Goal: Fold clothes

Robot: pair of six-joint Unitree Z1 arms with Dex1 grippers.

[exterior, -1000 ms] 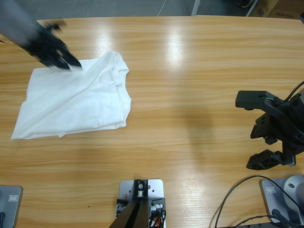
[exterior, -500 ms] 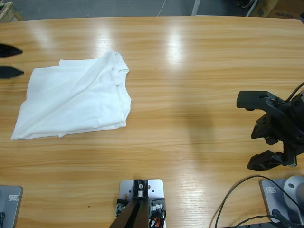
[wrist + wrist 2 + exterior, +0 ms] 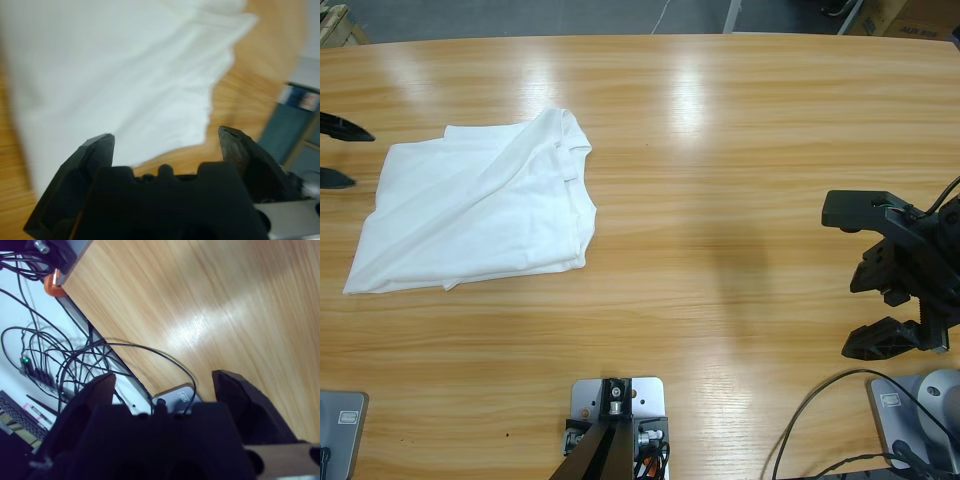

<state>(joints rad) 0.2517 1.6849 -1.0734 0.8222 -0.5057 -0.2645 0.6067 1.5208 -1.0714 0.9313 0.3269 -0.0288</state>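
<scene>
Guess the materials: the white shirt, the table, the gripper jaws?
White T-shirt: soft woven or knit cloth, likely cotton, matte; it drapes in creases and folds. Table: wood or wood-look laminate, glossy; grain lines and bright light glare. Left gripper and right gripper jaws: black, matte, probably plastic or coated metal; cannot tell which.

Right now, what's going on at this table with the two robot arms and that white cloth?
Two robot arms are working on folding a white T-shirt, which lies partly folded and a bit rumpled on the left part of the wooden table. Neither arm holds it at this moment. The left gripper is at the table's left edge, just beside the shirt, its jaws open and empty. The right gripper sits far off on the right side, jaws open too, over bare wood.
</scene>
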